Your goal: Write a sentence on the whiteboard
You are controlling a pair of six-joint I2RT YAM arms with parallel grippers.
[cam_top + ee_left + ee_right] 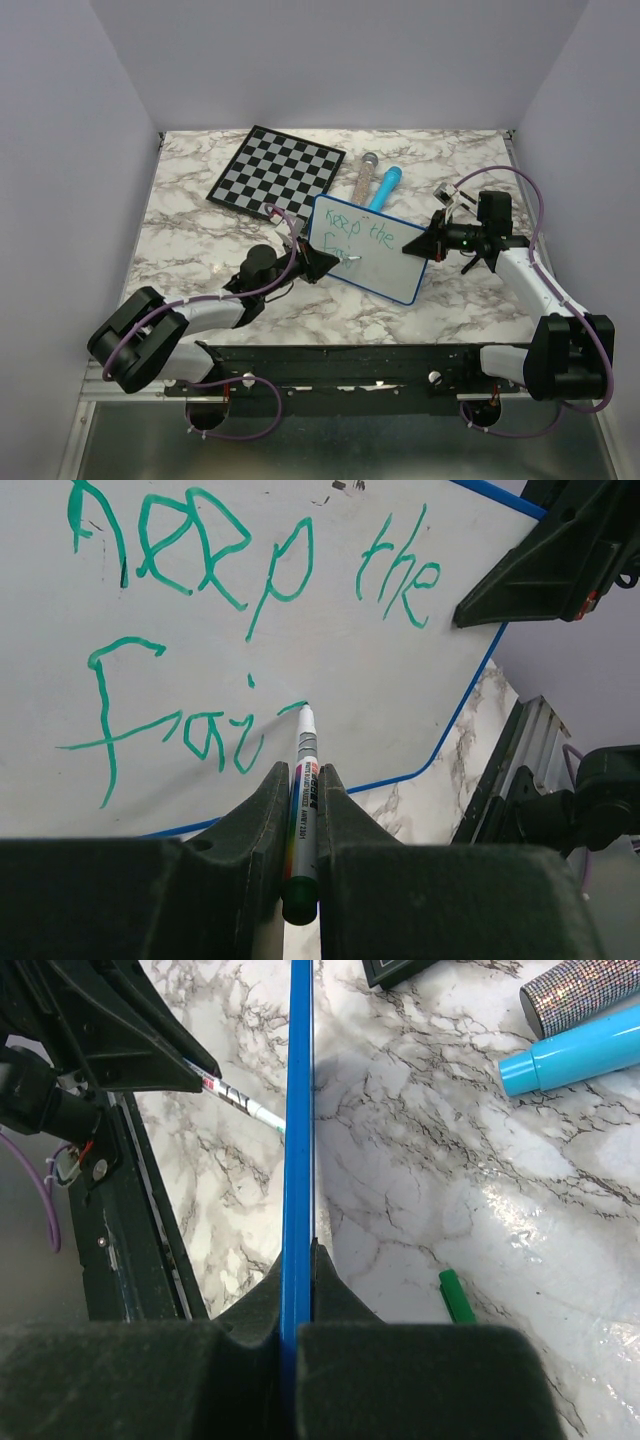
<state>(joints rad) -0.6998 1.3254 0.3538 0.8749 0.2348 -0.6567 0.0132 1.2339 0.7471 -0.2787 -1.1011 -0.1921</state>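
Note:
The whiteboard (385, 268), white with a blue rim, is held tilted off the table. Green writing (361, 228) on it reads "Keep the" with "Fai" (170, 730) below. My left gripper (331, 262) is shut on a green marker (304, 810), whose tip (305, 712) touches the board at the end of a short stroke after "Fai". My right gripper (422, 243) is shut on the board's right edge; in the right wrist view the blue rim (297, 1140) runs edge-on between the jaws.
A black-and-white chessboard (276, 170) lies at the back left. A glittery tube (363, 176) and a cyan tube (386, 187) lie behind the whiteboard. A green marker cap (456, 1295) lies on the marble under the board. A metal rail (330, 360) runs along the near edge.

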